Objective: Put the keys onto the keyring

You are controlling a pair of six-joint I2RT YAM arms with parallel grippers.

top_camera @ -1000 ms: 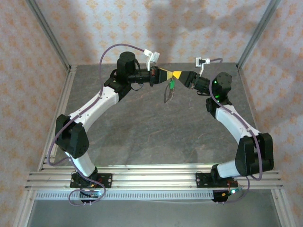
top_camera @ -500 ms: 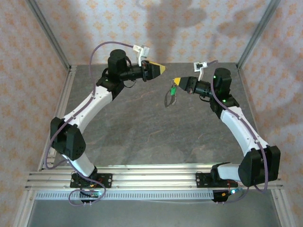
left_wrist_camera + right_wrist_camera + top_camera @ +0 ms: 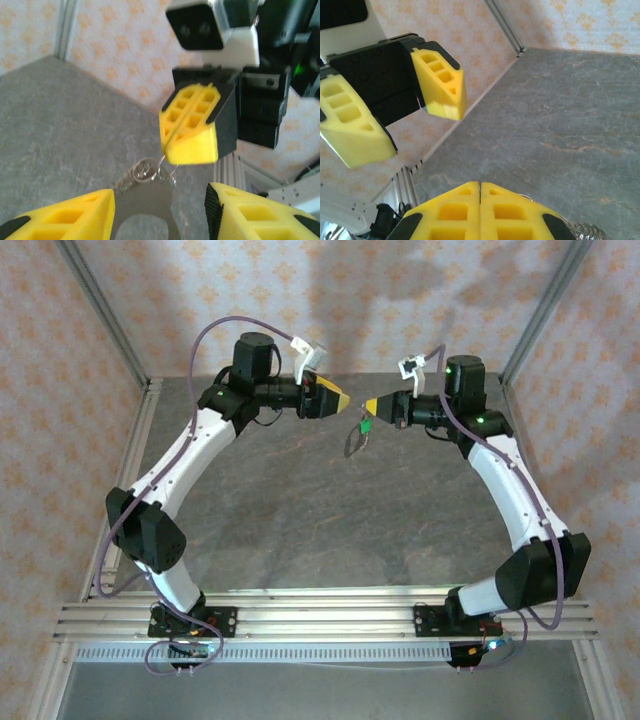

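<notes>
My right gripper (image 3: 371, 405) is shut on the keyring (image 3: 167, 169), a thin wire loop poking out under its yellow tips (image 3: 187, 145). A small metal coil and the keys (image 3: 141, 172) hang from that loop above the table. From above, the bunch (image 3: 355, 440) dangles below the right gripper with a green tag (image 3: 365, 425) on it. My left gripper (image 3: 342, 400) faces the right one tip to tip, a short gap apart. It is open (image 3: 160, 200) with nothing between its fingers. The right wrist view shows my shut fingers (image 3: 480, 192), the open left gripper (image 3: 405, 130) and the coil (image 3: 587, 232).
Both grippers hover over the far middle of the grey stone-patterned table (image 3: 300, 510). Patterned walls and metal frame posts (image 3: 105, 320) close the sides and back. A dark shape (image 3: 145, 210) lies below the keys; whether it is shadow or object I cannot tell.
A second ago the tips met over the hanging keys. The left gripper then drew back up-left, open, and has now come partway back. The right gripper kept the bunch and shifted slightly down.
</notes>
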